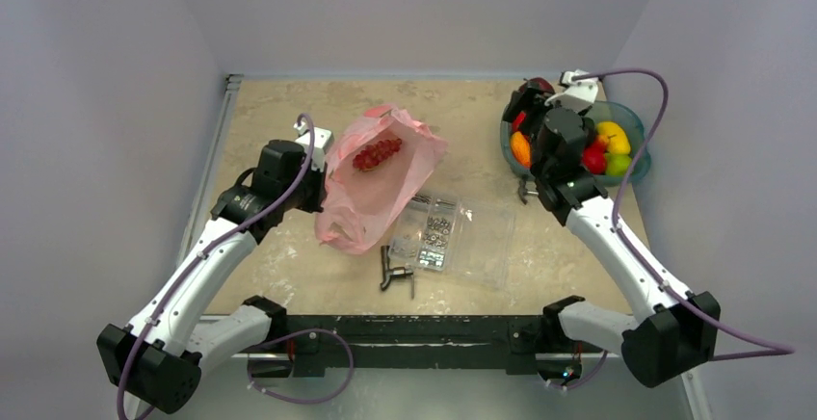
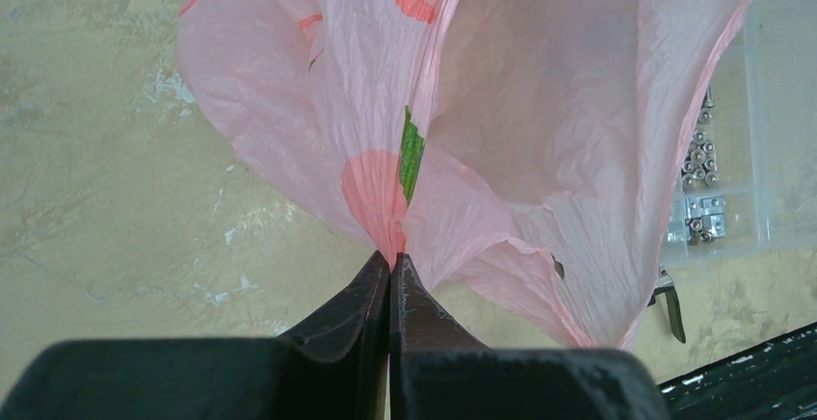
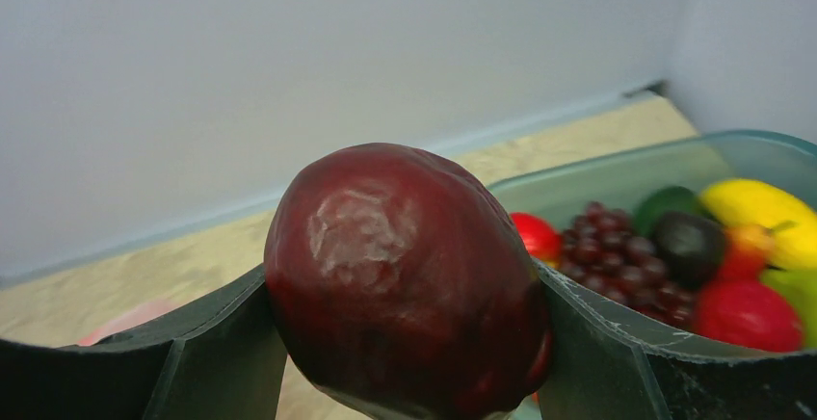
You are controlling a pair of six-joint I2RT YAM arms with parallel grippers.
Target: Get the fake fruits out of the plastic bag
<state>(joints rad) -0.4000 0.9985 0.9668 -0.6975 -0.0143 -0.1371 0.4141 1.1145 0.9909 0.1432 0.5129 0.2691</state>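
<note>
around the bag: clear screw box (image 1: 462, 232) just right of the plastic bag (image 1: 381, 184) mid-frame in the top view, small dark metal tool (image 1: 395, 272) below them
bowl: teal see-through bowl (image 1: 638, 145) at the upper right, packed with yellow, green, red and orange fruit plus a dark grape bunch (image 3: 607, 251); the right arm hides part of it
right gripper (image 3: 405, 367): jaws spread wide and clamped on both sides of a dark red fruit (image 3: 400, 247), over the bowl's upper left rim
left gripper (image 2: 390, 271): squeezed fully together on a fold of the bag's left edge
red grape bunch (image 1: 377, 153): inside the bag's upper half, showing through, long axis lower left to upper right
bag direction: runs top to lower left, fans upward from the pinch in the left wrist view
textures: bag is thin crinkly pink film with orange-red patches and a green leaf; held fruit is roundish, glossy, scuffed on top; table (image 1: 279, 256) is beige, marbled
</note>
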